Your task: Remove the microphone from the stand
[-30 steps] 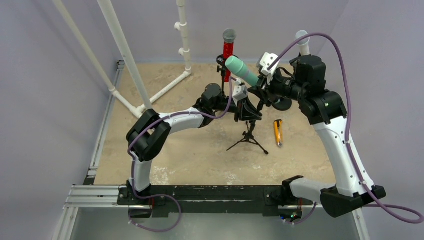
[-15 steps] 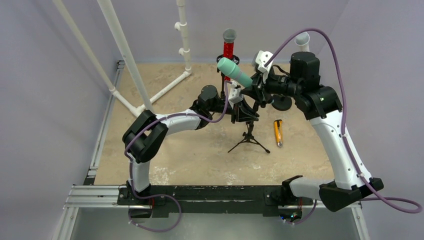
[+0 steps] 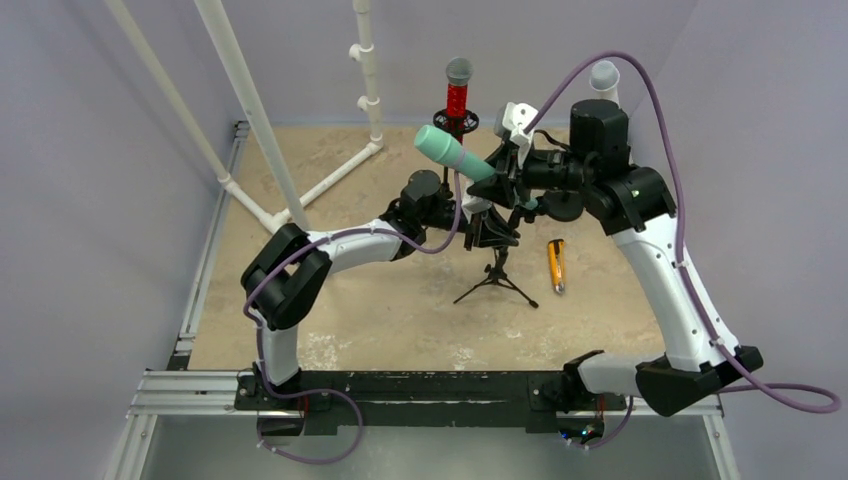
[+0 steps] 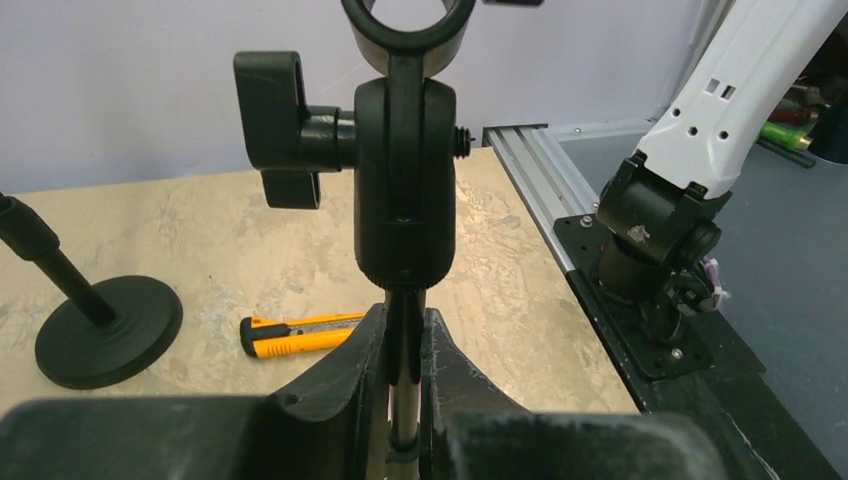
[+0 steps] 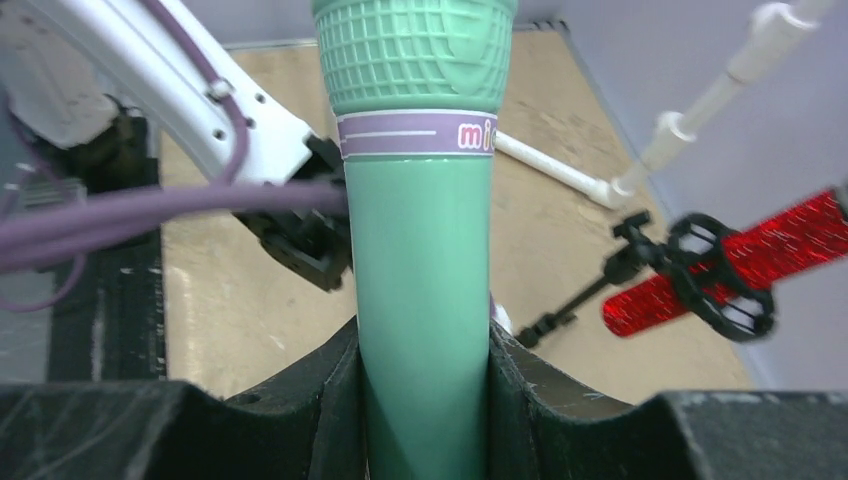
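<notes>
The mint-green microphone [image 3: 452, 152] hangs tilted in the air, head up and to the left, with my right gripper [image 3: 503, 172] shut on its lower body. In the right wrist view the microphone [image 5: 420, 230] fills the gap of that gripper [image 5: 425, 345], both fingers pressed to its sides. The small black tripod stand [image 3: 495, 277] stands on the table. My left gripper [image 3: 487, 226] is shut on its thin pole [image 4: 405, 385] just under the swivel joint [image 4: 405, 180]. The stand's clip ring [image 4: 407, 22] at the top edge shows nothing inside it.
A red microphone [image 3: 457, 100] sits in a second stand at the back. A black round stand base [image 3: 565, 207] and a yellow utility knife [image 3: 556, 264] lie right of the tripod. White pipes [image 3: 250, 110] rise at the back left.
My right gripper has carried the green microphone a little to the left. The left gripper has stayed clamped on the pole.
</notes>
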`<state>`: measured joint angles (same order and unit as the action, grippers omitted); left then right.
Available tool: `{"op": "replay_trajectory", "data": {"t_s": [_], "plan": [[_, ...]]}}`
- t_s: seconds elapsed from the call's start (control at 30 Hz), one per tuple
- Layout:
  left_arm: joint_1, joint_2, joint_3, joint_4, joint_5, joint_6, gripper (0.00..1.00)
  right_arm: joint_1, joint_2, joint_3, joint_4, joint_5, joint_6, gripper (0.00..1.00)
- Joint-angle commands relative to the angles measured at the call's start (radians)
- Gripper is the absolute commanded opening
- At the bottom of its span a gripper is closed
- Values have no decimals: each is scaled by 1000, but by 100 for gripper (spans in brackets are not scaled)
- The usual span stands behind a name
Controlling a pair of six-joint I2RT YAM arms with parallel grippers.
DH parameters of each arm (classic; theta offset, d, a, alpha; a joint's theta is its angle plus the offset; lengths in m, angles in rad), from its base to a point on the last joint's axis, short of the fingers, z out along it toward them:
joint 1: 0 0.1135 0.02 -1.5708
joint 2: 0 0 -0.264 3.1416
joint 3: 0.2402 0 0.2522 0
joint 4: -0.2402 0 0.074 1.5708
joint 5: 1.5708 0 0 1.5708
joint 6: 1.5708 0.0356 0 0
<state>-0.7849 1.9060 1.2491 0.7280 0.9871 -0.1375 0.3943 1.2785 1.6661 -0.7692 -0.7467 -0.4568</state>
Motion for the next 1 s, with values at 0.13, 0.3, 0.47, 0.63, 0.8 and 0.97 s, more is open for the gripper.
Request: {"op": "replay_trajectory", "data": {"t_s": [0.13, 0.3, 0.47, 0.63, 0.8, 0.97], "plan": [[-33, -2, 10, -200, -47, 41, 0, 44, 20, 43, 26, -140, 97, 0], [-33, -22, -9, -205, -52, 59, 0, 33, -6, 89, 70, -3, 169, 0], [-31, -45, -30, -220, -52, 80, 0, -38, -36, 148, 131, 89, 281, 0], [-31, -73, -44, -215, -68, 86, 0, -133, -100, 98, 166, 194, 397, 0], [-28, -117, -67, -273, -84, 157, 0, -199, -227, -106, 158, 369, 393, 0], [-15, -148, -75, -321, -80, 210, 0, -267, -352, -392, 181, 417, 387, 0]]}}
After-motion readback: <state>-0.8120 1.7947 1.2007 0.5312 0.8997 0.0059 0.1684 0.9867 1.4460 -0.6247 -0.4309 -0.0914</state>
